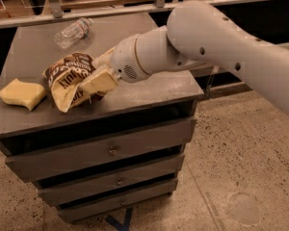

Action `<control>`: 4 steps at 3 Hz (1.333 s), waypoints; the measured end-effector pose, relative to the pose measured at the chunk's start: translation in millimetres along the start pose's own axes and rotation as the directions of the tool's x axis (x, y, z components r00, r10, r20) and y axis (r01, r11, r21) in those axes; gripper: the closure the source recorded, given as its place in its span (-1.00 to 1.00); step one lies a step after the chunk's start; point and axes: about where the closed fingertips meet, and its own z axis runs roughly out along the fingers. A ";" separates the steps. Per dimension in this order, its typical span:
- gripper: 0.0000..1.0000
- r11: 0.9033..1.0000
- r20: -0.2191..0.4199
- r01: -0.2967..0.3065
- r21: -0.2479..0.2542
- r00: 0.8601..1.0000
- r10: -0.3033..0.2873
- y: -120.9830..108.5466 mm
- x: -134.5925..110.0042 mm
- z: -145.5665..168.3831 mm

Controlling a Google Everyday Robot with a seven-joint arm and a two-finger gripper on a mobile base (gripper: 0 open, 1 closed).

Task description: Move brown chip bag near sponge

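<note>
I saw the gripper [92, 76] left of centre over the cabinet top [149, 93], its jaws opening to release the brown chip bag [67, 78], one cream finger [100, 82] in front and one behind. From there the wrist ran nearly level to the right, and the white arm [221, 42] sloped down to the right edge. Counted left to right: one sponge [21, 93], lying flat just beside the bag (contact uncertain); one bag; one water bottle [72, 32], on its side at the rear; three drawers [111, 150] below.
</note>
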 end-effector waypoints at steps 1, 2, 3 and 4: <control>-1.00 0.998 0.003 -0.003 0.069 1.000 0.003 0.9 1.2 0.8; -1.00 0.993 0.001 -0.007 0.121 1.000 0.007 -3.5 1.5 -6.9; -1.00 0.984 -0.004 -0.026 0.175 1.000 0.027 -23.8 3.3 -25.2; -1.00 0.952 -0.029 -0.030 0.305 0.999 0.041 -61.9 13.8 -48.4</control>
